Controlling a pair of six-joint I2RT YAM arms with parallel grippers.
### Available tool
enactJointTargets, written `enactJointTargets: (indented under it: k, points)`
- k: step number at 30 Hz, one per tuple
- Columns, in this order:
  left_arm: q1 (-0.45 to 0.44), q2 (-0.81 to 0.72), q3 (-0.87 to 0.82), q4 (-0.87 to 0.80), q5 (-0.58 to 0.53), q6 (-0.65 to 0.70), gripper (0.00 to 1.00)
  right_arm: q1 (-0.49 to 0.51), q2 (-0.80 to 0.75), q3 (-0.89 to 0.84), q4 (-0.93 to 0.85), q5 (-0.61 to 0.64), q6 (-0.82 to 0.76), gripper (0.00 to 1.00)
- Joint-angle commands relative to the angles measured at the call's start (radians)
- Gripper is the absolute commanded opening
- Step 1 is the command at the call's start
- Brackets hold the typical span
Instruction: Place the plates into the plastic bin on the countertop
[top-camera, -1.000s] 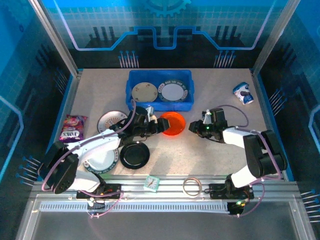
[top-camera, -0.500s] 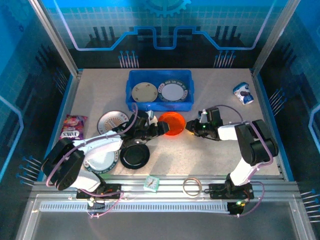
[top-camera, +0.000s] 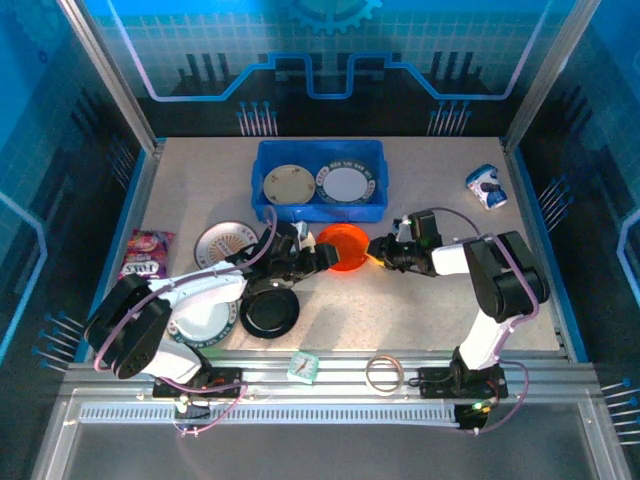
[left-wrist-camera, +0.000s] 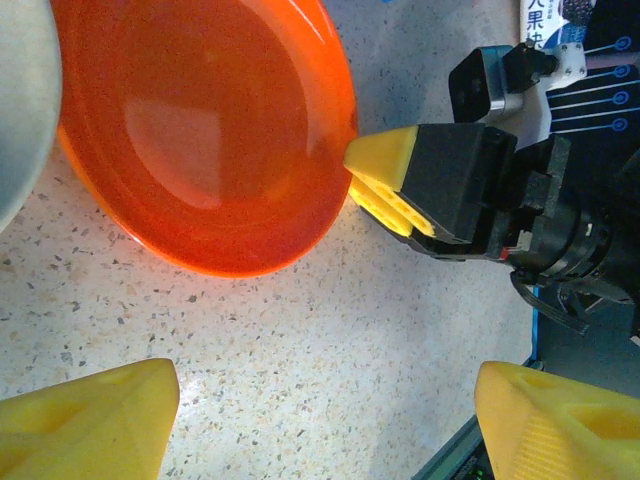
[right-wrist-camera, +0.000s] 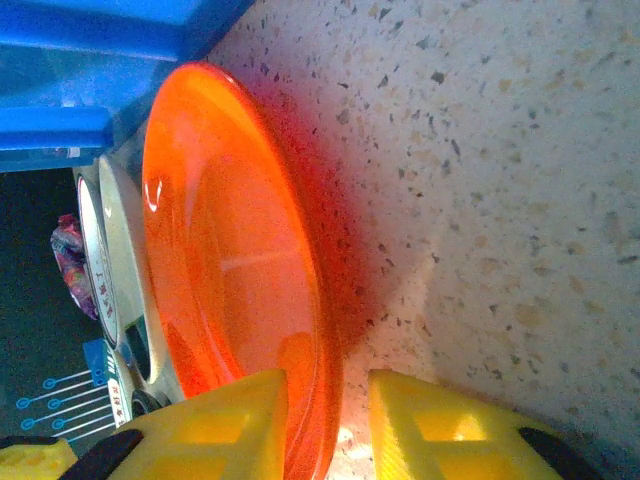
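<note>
1. Near the middle of the surface (top-camera: 430, 300), the orange plate (top-camera: 343, 247) sits just in front of the blue bin (top-camera: 320, 212), which stands by the far edge holding 2 plates (top-camera: 345, 183).
2. Right gripper (top-camera: 378, 248): fingers (right-wrist-camera: 230, 420) narrow, astride the orange plate's rim; I cannot tell whether they pinch it.
3. Left gripper (top-camera: 318, 256): fingers (left-wrist-camera: 90, 420) wide, empty, beside the plate.

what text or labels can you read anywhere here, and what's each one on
"果": on the packet in the left wrist view; the characters after it are cut off and blurred.
Purple snack bag: lettering too blurred to read.
Small clock: face too small to read.
</note>
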Motion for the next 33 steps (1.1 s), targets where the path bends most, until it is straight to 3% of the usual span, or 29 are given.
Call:
enactJointTargets:
  k: [1, 8, 25, 33]
  points:
    - [-0.008, 0.012, -0.004, 0.010, 0.000, 0.008, 0.79, 0.054, 0.067, 0.044, 0.009, 0.036, -0.015, 0.27]
    - [-0.008, 0.017, 0.004, -0.004, -0.008, 0.017, 0.79, 0.078, 0.055, 0.107, -0.175, 0.114, -0.102, 0.25]
    - [-0.008, 0.032, 0.034, -0.028, -0.007, 0.033, 0.79, 0.094, 0.070, 0.104, -0.177, 0.152, -0.100, 0.16]
    - [-0.009, 0.037, 0.065, -0.055, -0.010, 0.047, 0.79, 0.078, 0.007, 0.097, -0.215, 0.157, -0.119, 0.06]
